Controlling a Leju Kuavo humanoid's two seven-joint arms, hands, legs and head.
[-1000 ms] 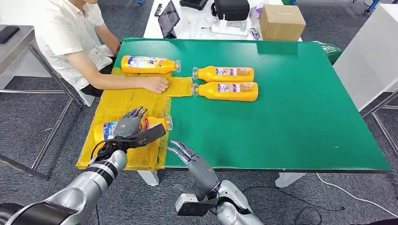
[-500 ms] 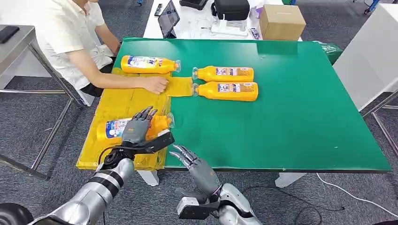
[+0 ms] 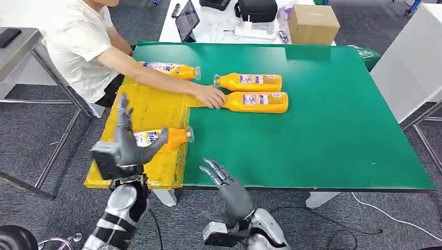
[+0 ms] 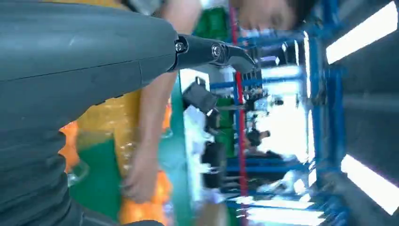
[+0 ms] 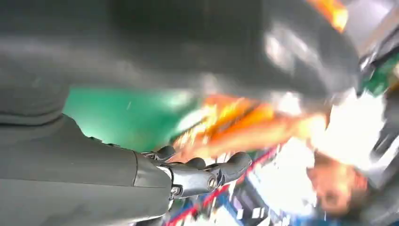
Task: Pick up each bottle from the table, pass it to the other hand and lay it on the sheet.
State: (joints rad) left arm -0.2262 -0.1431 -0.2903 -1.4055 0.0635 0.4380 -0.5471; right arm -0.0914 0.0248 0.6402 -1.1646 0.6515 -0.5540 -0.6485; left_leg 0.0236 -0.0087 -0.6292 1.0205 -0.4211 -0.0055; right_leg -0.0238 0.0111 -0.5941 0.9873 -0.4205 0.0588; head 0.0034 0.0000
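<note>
Left hand [image 3: 127, 143]: raised upright in front of the sheet's near end, fingers straight and spread, thumb angled out toward the near bottle — it holds nothing.
Right hand [image 3: 225, 182]: just off the table's near edge, to the right of the sheet, back turned up, fingers loosely parted and a little curled — nothing in it.
Near bottle [image 3: 164, 138]: orange, lying on its side on the sheet's near part, cap end pointing toward the bare green of the table; the left hand stands in front of its label end, and contact cannot be told.
Sheet [image 3: 151, 107]: yellow, spread over the table's left side, hanging a little past the near edge.
Far bottle [image 3: 172, 69]: lying at the sheet's far end, partly behind the person's arm.
Bottle pair [image 3: 253, 82]: two more orange bottles lying side by side on the green, right of the sheet, caps toward it.
Person's hand [image 3: 210, 97]: reaching across the sheet, resting at the cap end of the nearer bottle of the pair.
Table [image 3: 333, 120]: green top.
</note>
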